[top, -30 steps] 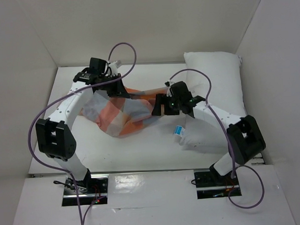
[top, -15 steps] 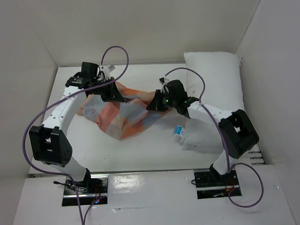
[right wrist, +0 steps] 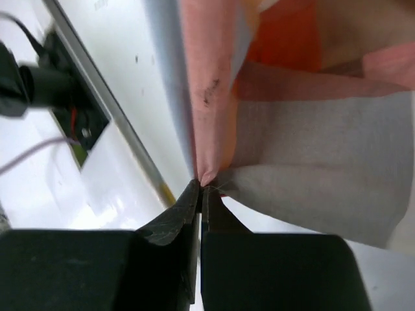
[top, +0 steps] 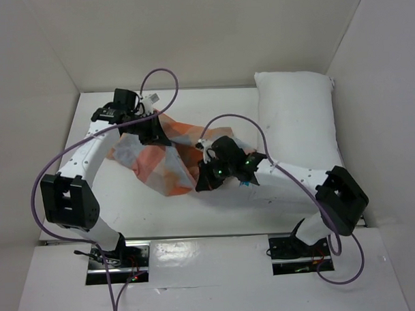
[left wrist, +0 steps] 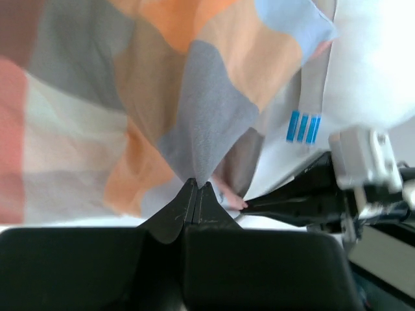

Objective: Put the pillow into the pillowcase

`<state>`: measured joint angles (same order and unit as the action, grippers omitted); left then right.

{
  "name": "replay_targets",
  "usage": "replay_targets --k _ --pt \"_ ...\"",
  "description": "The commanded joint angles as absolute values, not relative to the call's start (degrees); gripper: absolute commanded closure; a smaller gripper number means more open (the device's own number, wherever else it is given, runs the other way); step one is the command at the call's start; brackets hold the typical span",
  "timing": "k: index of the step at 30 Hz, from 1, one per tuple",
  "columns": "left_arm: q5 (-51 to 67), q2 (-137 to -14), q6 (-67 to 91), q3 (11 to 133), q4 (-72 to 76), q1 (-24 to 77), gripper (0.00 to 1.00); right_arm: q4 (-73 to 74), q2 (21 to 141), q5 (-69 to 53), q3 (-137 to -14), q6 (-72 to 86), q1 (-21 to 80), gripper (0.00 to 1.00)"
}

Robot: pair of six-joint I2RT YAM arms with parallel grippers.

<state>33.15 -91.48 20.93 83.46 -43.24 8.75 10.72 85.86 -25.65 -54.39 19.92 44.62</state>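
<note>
on the pillowcase [top: 161, 167], left claw [left wrist: 196, 188], right claw [right wrist: 201, 186] clamped, elbows bent

This looks like a robot lab. A left robot arm [top: 91, 149] and a right robot arm [top: 297, 173] are fixed at the near edge of a white table [top: 212, 101]. Plain white walls [top: 210, 39] box the table in. Purple cables [top: 160, 72] loop off the arms.
</note>
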Motion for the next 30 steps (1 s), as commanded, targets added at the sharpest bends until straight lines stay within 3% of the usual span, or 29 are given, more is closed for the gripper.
replay_targets --k 1,3,4,6,8,14,17,18,20,24,25,30 --pt "34.1 -89.2 18.5 80.3 -43.9 9.1 1.00 20.4 82.1 -20.8 -51.2 18.2 51.8 1.00" --pt "34.1 -88.7 18.5 78.3 -44.5 10.5 1.00 22.8 81.6 -16.6 -51.7 18.2 53.3 0.96" --pt "33.6 -88.0 18.5 77.1 -44.5 11.2 1.00 24.6 81.0 -14.1 -53.5 18.2 53.3 0.80" --pt "33.6 -86.9 19.2 73.4 -44.5 13.0 1.00 27.6 77.4 -8.6 -54.9 19.8 52.6 0.14" --pt "33.6 -85.4 19.9 71.5 -43.2 13.8 1.00 27.0 72.6 -2.6 -56.0 20.4 50.6 0.04" --pt "32.5 -84.1 21.1 72.0 -41.5 15.6 1.00 23.9 71.7 0.1 -58.1 24.6 41.7 0.24" --pt "31.9 -84.1 21.1 74.3 -42.0 16.1 1.00 25.8 77.3 3.0 -62.0 26.1 42.2 0.22" --pt "31.9 -83.6 21.1 74.9 -42.6 16.1 1.00 26.5 79.7 3.0 -62.7 27.5 42.2 0.14" --pt "31.9 -82.9 21.7 76.6 -42.6 16.1 1.00 25.0 79.7 -1.0 -62.8 32.8 40.5 0.10" --pt "32.4 -81.3 23.7 79.5 -39.6 16.6 1.00 6.9 73.7 -14.3 -48.3 48.7 32.9 0.14" --pt "32.4 -81.3 24.4 80.1 -38.9 16.6 1.00 -1.0 71.7 -15.6 -45.6 52.3 31.8 0.14" --pt "33.8 -84.0 24.4 83.6 -38.4 16.6 1.00 -13.3 70.6 -17.2 -37.5 69.3 29.8 0.15"
